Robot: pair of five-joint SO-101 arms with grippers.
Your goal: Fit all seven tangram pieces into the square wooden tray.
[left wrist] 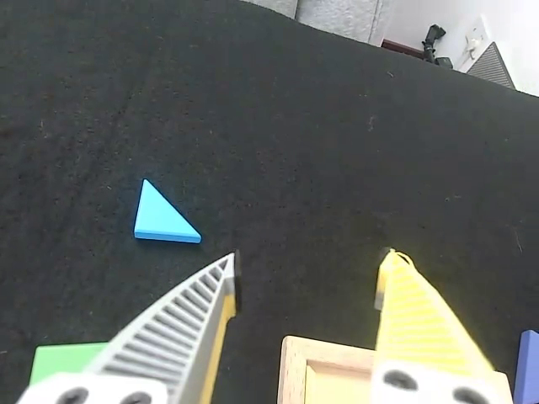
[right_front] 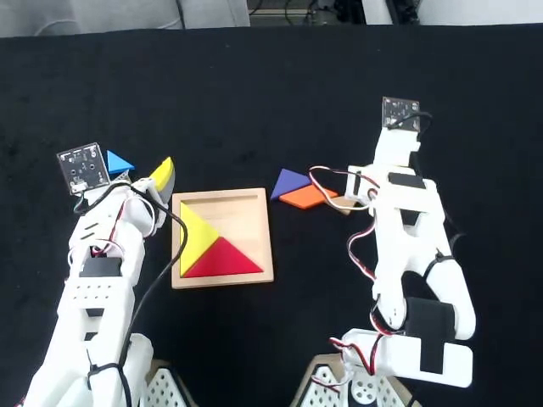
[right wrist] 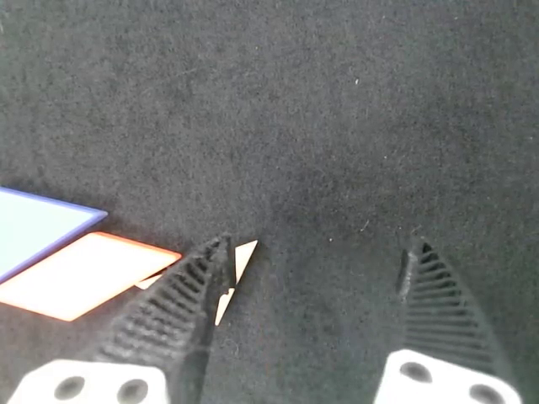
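Black cloth tabletop [right_front: 271, 85] under both arms. The square wooden tray [right_front: 246, 212] sits centre, with a yellow triangle [right_front: 195, 231] and a red triangle [right_front: 225, 259] seated in it. My left hand [left wrist: 310, 259] and right hand [right wrist: 318, 246] are spread, empty. At the tray's 2 o'clock lie an orange parallelogram [right_front: 305, 197] and a purple triangle [right_front: 288, 181]; at 10 o'clock, a blue triangle [left wrist: 164, 220]. The pieces look light, stiff and thin, so I'd pinch across opposite edges.
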